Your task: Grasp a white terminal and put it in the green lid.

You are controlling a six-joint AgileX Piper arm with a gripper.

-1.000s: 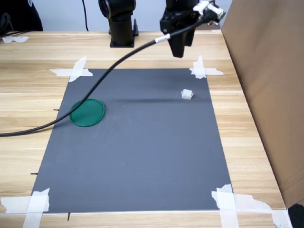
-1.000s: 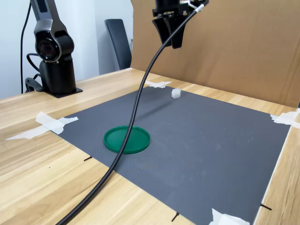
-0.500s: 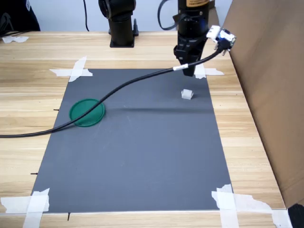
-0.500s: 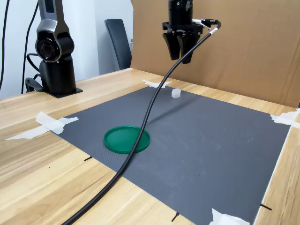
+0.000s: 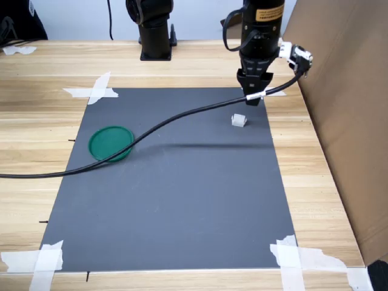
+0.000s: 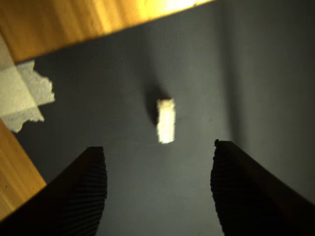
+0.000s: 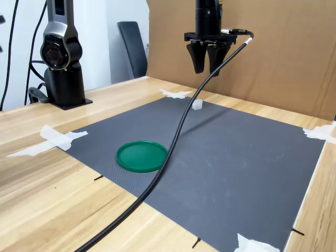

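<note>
The white terminal point(image 5: 239, 120) point(image 7: 197, 105) point(image 6: 166, 120) is a tiny pale block lying on the dark grey mat near its far right corner in the first exterior view. My gripper point(image 5: 253, 99) point(image 7: 206, 69) hangs a short way above it, pointing down, open and empty. In the wrist view the terminal lies on the mat ahead of the gap between the two dark fingers point(image 6: 78, 191). The green lid point(image 5: 111, 143) point(image 7: 142, 156) lies flat on the mat's left side in the first exterior view, far from the gripper.
A black cable point(image 5: 151, 130) sags from the wrist across the mat and passes over the lid's edge. A tall cardboard wall point(image 5: 339, 91) stands along the first exterior view's right. White tape point(image 5: 262, 91) holds the mat's corners. The arm's base point(image 5: 153, 30) stands at the table's back.
The gripper has swung towards the first exterior view's right and come lower, ending over the terminal. The cable has dragged along with it. Terminal and lid have not moved.
</note>
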